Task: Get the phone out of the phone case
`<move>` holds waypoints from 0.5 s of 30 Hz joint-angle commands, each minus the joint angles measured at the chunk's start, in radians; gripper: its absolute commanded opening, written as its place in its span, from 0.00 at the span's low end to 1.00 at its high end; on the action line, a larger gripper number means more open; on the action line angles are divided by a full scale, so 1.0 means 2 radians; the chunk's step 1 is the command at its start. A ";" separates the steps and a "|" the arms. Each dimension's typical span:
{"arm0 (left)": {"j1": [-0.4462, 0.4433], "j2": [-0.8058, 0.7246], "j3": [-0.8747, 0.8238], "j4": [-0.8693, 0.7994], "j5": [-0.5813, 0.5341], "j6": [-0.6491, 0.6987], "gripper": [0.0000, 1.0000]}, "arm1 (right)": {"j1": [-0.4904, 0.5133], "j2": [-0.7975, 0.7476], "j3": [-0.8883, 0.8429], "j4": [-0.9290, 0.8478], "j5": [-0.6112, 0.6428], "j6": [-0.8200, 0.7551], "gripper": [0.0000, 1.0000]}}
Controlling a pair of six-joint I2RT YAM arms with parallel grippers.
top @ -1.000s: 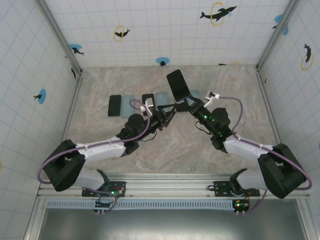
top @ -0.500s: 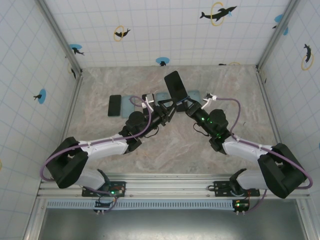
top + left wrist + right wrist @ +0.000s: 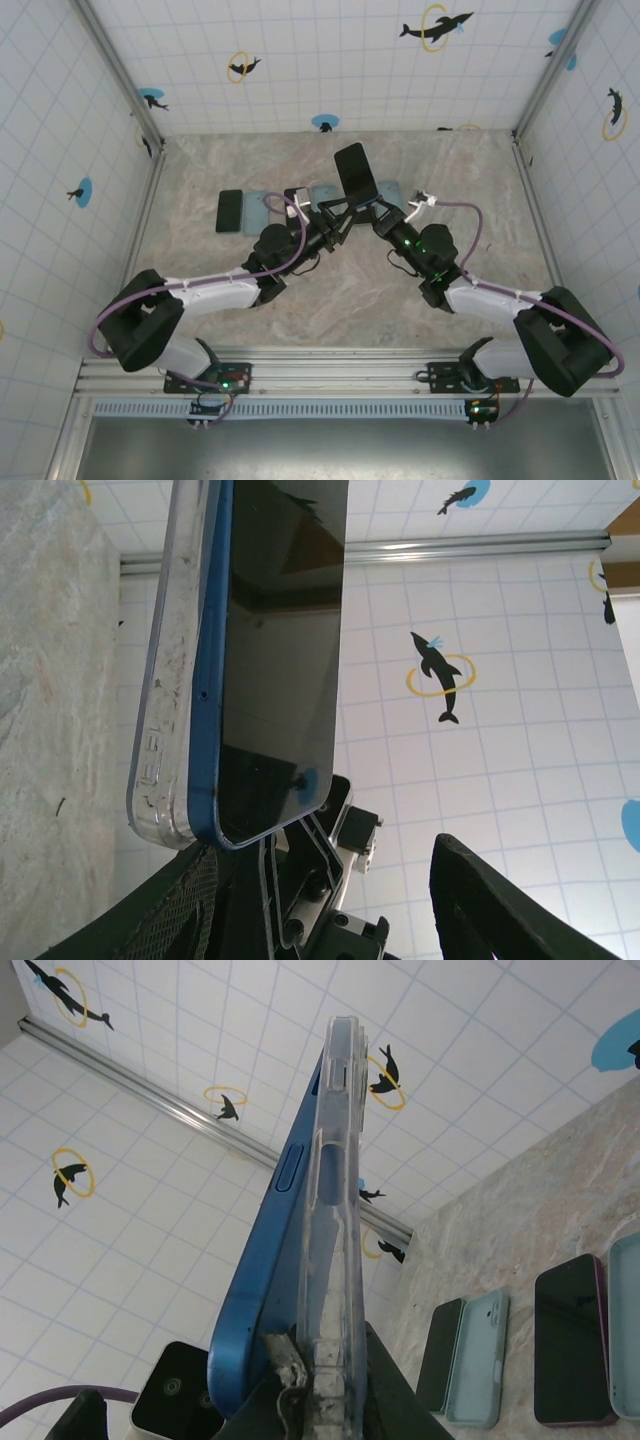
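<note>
My right gripper is shut on the bottom edge of the clear phone case and holds it upright above the table. The blue phone stands partly out of the case along one long side, its lower part apart from the shell. From above, the phone shows its dark screen, with my right gripper just below it. My left gripper is open beside the phone's lower end. In the left wrist view the phone and case rise above the left gripper, near one finger.
On the marble table behind the arms lies a row of phones and cases: a dark phone, a pale case, and others partly hidden. The right wrist view shows a dark phone, a teal case and a pink-rimmed phone.
The left gripper has barely moved, still near the phone's lower end. The right gripper has kept the phone in about the same place. Both grips look unchanged.
</note>
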State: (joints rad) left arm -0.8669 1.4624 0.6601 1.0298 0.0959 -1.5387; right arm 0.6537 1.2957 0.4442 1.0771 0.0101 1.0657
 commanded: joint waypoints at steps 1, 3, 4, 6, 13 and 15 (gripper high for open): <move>0.005 0.013 0.009 0.041 -0.034 -0.006 0.58 | 0.017 -0.009 -0.014 0.087 -0.010 0.006 0.00; 0.005 0.019 0.013 0.050 -0.036 -0.010 0.58 | 0.021 -0.010 -0.021 0.099 -0.003 0.005 0.00; 0.005 0.024 0.014 0.056 -0.037 -0.014 0.57 | 0.022 -0.010 -0.026 0.104 0.003 0.005 0.00; 0.005 0.034 0.019 0.070 -0.034 -0.023 0.57 | 0.024 -0.010 -0.031 0.109 0.007 0.001 0.00; 0.003 0.042 0.025 0.074 -0.046 -0.023 0.52 | 0.026 -0.003 -0.042 0.127 0.017 0.016 0.00; 0.003 0.045 0.033 0.074 -0.044 -0.021 0.45 | 0.027 -0.005 -0.042 0.122 0.024 0.019 0.00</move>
State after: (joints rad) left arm -0.8677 1.5406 0.6800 1.1179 0.0475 -1.5791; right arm 0.6922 1.2964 0.3641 1.1809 0.0502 1.0908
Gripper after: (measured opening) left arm 0.480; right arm 0.132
